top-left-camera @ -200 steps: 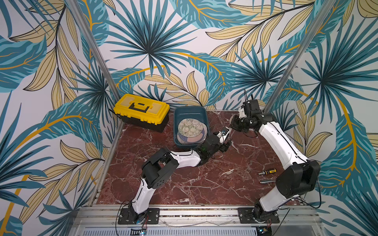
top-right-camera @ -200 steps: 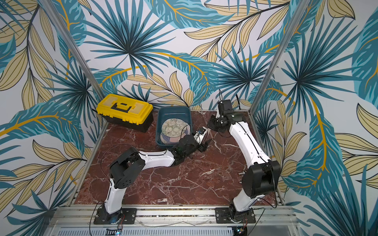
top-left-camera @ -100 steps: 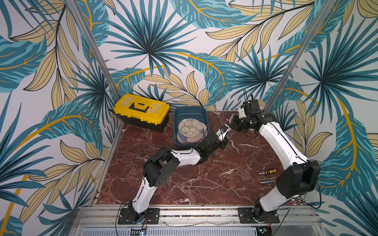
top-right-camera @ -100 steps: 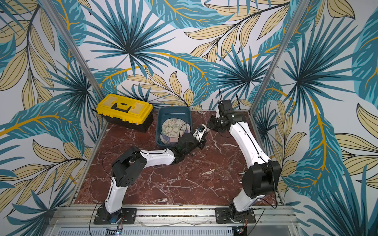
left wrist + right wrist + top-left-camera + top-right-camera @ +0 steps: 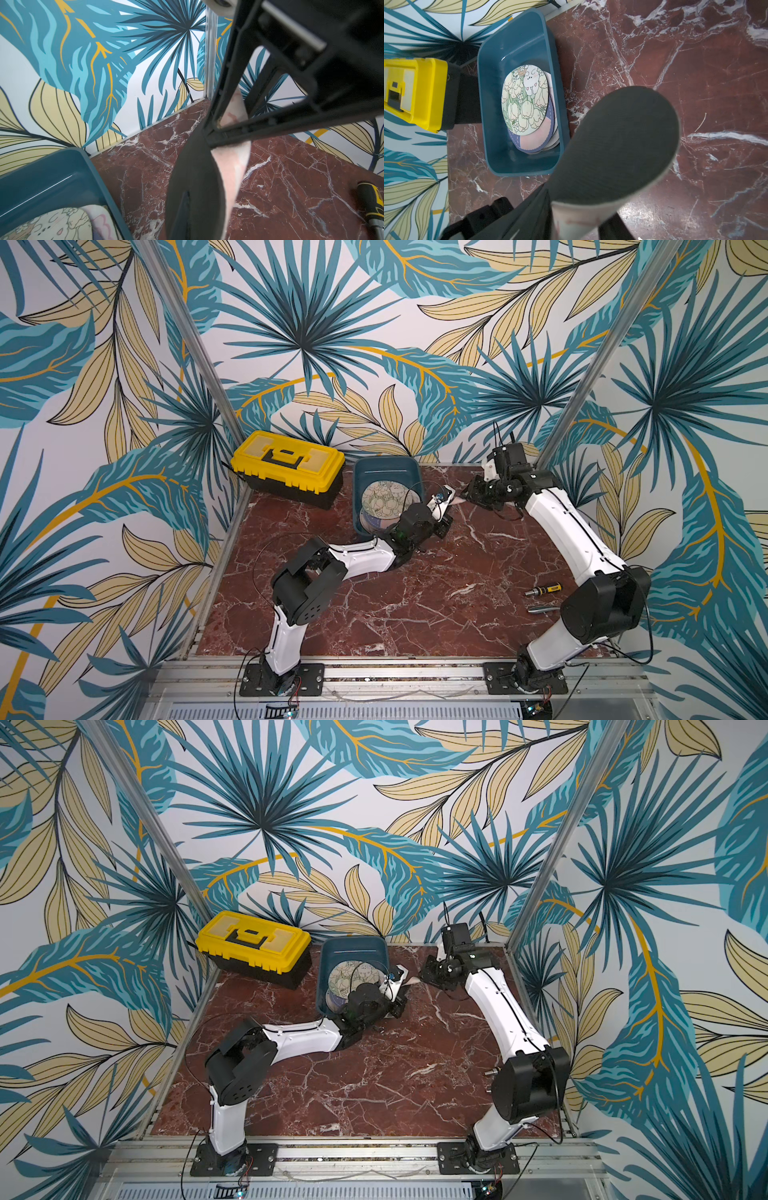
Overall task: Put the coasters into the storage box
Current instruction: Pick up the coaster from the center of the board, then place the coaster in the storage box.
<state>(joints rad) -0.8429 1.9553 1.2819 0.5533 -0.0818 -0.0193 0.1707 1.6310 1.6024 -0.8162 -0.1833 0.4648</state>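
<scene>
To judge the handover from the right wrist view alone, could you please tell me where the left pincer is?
Observer: In a top view the left pincer is outside the box, beside its long wall.
Operator: Thank you; what does the left wrist camera add?
Observer: It shows the coaster's other face, pale pink.
Operator: Are any tools lying loose?
Observer: A screwdriver lies on the table, front right, in a top view.
</scene>
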